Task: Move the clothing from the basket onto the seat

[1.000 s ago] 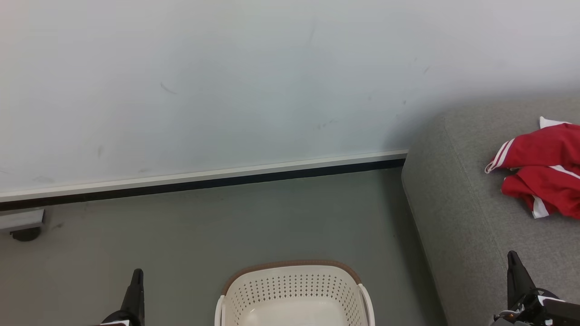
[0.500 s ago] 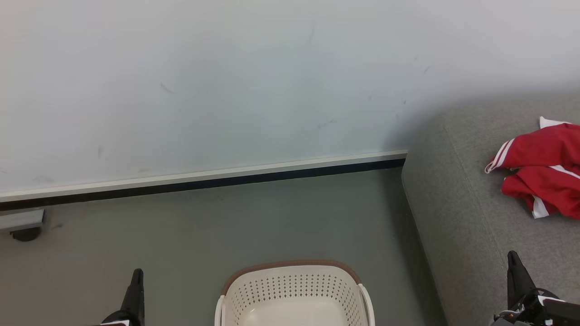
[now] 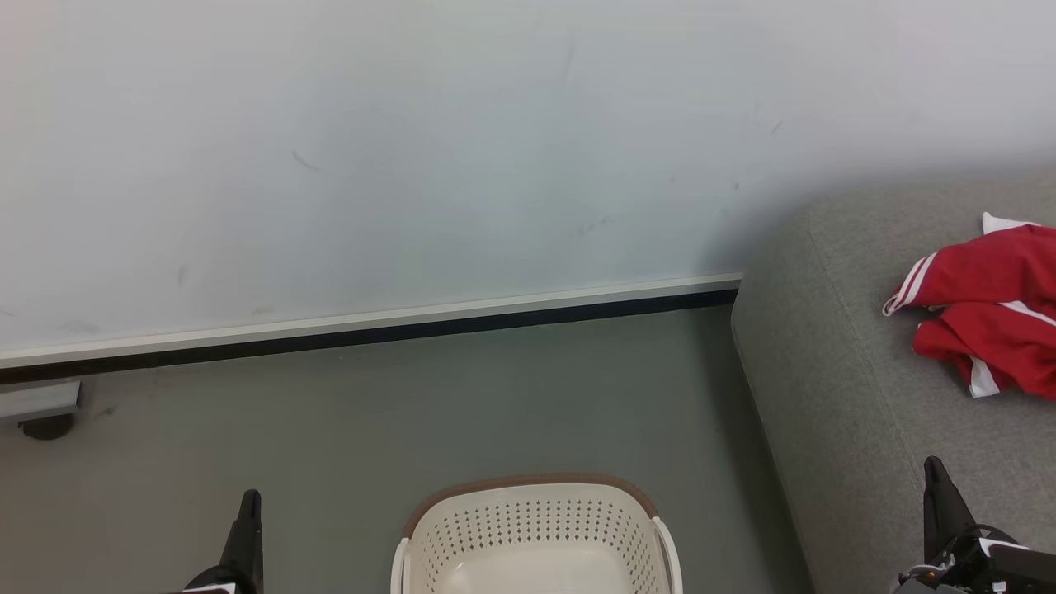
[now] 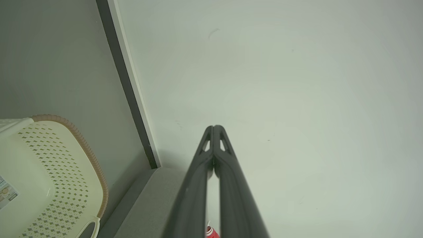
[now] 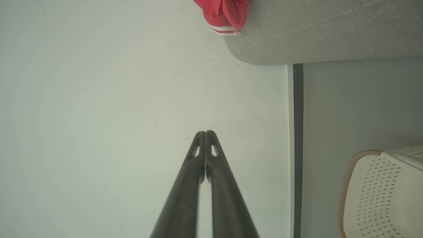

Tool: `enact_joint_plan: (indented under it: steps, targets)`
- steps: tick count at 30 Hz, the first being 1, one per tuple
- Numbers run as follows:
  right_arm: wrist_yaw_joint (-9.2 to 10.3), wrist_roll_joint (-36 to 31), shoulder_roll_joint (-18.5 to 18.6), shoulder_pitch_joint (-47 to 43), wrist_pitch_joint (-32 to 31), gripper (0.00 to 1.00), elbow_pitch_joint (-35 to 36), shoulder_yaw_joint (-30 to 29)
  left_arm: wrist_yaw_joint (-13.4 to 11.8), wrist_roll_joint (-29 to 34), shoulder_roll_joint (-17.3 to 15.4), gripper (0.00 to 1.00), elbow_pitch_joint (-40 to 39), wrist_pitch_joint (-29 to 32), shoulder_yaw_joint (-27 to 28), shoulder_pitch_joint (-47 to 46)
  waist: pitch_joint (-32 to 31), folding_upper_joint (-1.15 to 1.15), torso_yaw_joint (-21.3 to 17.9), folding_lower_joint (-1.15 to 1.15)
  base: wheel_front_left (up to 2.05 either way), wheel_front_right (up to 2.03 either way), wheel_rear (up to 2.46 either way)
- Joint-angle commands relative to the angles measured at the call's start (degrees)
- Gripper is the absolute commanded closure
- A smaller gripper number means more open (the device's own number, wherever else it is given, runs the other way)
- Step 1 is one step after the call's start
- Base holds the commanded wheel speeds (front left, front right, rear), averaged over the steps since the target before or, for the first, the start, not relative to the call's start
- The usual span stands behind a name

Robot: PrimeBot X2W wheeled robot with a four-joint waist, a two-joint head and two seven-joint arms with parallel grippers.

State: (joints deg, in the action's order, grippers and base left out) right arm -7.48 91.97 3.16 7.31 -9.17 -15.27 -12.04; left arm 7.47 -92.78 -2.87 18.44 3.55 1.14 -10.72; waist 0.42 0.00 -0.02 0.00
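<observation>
Nothing is seen to have changed: the left pincer (image 4: 214, 127) and right pincer (image 5: 205, 133) are held closed and empty, the basket (image 3: 528, 481) between them is shown bare where visible, and the red garment (image 3: 990, 313) is laid on the seat (image 3: 833, 371) beyond the right pincer, so the task is judged finished.

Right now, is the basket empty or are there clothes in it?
Empty where visible: the basket shows bare walls and floor, its near end cut off. The red garment lies on the sofa.
</observation>
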Motion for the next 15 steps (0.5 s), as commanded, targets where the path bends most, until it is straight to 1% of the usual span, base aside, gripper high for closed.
enact_joint_plan:
  steps: [1, 15]
  targets:
    - [-0.02, -0.3, -0.2, 0.0, -0.4, 1.0, 0.0, -0.1, 0.1, -0.3, 0.0, 1.0, 0.1, 0.2, 0.1, -0.3, 0.0, 0.0, 0.0, 0.0, 0.0, 0.0, 0.0]
    - [-0.02, -0.3, -0.2, 0.0, -0.3, 1.0, 0.0, -0.2, 0.1, -0.3, 0.0, 1.0, 0.1, 0.2, 0.1, -0.3, 0.0, 0.0, 0.0, 0.0, 0.0, 0.0, 0.0]
